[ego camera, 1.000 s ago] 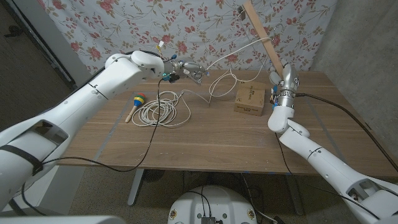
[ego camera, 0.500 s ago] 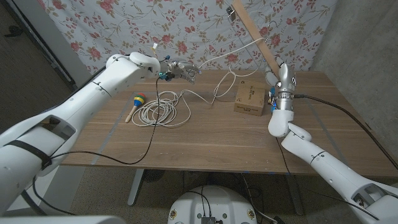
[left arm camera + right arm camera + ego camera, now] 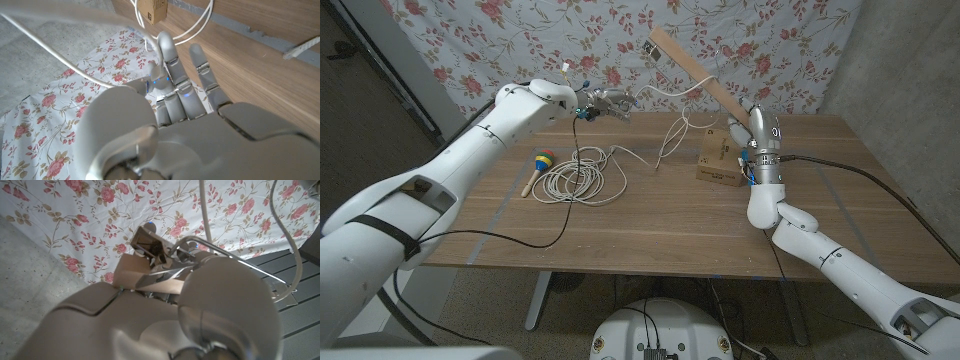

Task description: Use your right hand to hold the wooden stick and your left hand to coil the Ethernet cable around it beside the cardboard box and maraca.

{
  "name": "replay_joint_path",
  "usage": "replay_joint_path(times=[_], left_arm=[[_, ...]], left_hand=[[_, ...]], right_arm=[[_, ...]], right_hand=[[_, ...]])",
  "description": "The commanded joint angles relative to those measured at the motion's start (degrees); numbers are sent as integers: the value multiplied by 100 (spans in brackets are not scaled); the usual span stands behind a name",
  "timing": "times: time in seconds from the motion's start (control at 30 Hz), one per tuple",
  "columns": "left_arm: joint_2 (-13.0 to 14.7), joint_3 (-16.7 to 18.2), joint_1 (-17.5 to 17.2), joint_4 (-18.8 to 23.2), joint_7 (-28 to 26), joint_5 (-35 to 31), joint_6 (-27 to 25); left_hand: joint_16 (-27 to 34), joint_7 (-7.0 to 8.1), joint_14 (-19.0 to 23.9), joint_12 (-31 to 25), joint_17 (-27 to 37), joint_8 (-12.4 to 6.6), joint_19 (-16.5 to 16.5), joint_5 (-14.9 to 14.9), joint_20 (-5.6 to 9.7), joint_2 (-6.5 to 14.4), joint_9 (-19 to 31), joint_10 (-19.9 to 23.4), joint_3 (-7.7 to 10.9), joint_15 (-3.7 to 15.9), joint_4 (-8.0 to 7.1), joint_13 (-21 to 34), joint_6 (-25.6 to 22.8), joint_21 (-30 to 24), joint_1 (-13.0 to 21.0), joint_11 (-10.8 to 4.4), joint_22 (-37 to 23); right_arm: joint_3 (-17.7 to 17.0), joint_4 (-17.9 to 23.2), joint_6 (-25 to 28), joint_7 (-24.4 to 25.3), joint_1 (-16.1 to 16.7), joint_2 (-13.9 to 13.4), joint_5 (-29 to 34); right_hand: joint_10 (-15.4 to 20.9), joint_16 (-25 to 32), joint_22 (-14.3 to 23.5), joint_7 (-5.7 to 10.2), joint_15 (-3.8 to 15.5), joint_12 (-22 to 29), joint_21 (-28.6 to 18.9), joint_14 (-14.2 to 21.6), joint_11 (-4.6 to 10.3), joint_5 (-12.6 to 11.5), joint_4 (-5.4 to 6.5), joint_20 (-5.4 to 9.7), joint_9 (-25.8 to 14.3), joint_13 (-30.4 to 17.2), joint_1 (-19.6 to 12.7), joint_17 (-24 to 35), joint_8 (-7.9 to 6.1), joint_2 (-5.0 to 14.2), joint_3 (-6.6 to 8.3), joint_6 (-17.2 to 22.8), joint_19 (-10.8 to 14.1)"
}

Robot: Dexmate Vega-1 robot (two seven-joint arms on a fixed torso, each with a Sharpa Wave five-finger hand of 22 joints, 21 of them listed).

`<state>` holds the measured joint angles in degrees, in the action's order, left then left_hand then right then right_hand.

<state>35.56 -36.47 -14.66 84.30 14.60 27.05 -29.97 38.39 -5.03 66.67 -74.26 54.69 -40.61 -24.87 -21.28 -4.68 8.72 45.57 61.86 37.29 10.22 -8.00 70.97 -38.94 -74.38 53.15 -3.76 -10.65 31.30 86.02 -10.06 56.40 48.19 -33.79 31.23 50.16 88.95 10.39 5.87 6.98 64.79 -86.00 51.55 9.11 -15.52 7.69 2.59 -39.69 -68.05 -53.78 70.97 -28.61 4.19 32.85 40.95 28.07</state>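
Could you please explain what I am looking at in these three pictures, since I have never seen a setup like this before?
This is a two-armed robot with human-like hands, standing at a wooden table. The wide picture comes from a camera on its head, looking down; the other two come from cameras on its wrists, looking along the back of each hand. The right hand holds a wooden stick that slants up and away. The left hand is raised above the table, with the white Ethernet cable running from it to the stick. More of that cable lies in a loose coil on the table, next to a colourful maraca. A small cardboard box sits near the right hand.
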Motion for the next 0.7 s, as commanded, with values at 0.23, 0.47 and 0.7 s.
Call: replay_joint_path(times=[0.23, 0.47, 0.7], left_arm=[[-95, 28, 279, -76, 93, -96, 231], [-101, 152, 281, -5, -71, -73, 237], [-90, 384, 339, 62, -119, 109, 295]], left_hand=[[67, -113, 69, -232, 102, -247, -57, -69, 47, 13, 120, -27, 48, 37, -21, 10, -190, -30, -77, 6, 1], [51, -113, 106, -382, 94, -265, -94, -87, 65, 5, 120, -58, 69, 45, -25, 11, -224, -31, -95, -26, 4], [46, -118, 121, -525, 115, -273, -105, -102, 55, -3, 115, -101, 87, 35, -23, 11, -234, -33, -110, -45, 1]], right_arm=[[515, -490, 313, -133, -318, -30, 473], [673, -681, 485, -121, -400, -7, 531], [886, -1065, 729, -155, -592, 115, 553]], right_hand=[[-23, 5, 10, 62, 508, -37, 43, -86, 1, -30, 5, 706, 20, -12, 605, 19, -48, 565, 50, 33, -49], [-10, 4, 14, 68, 509, -82, 52, -104, 7, -35, -3, 707, 45, 36, 613, 19, -52, 562, 52, 41, -56], [-5, 5, 11, 78, 509, -87, 71, -116, 17, -41, -3, 711, 52, 12, 630, 19, -67, 557, 51, 45, -62]])
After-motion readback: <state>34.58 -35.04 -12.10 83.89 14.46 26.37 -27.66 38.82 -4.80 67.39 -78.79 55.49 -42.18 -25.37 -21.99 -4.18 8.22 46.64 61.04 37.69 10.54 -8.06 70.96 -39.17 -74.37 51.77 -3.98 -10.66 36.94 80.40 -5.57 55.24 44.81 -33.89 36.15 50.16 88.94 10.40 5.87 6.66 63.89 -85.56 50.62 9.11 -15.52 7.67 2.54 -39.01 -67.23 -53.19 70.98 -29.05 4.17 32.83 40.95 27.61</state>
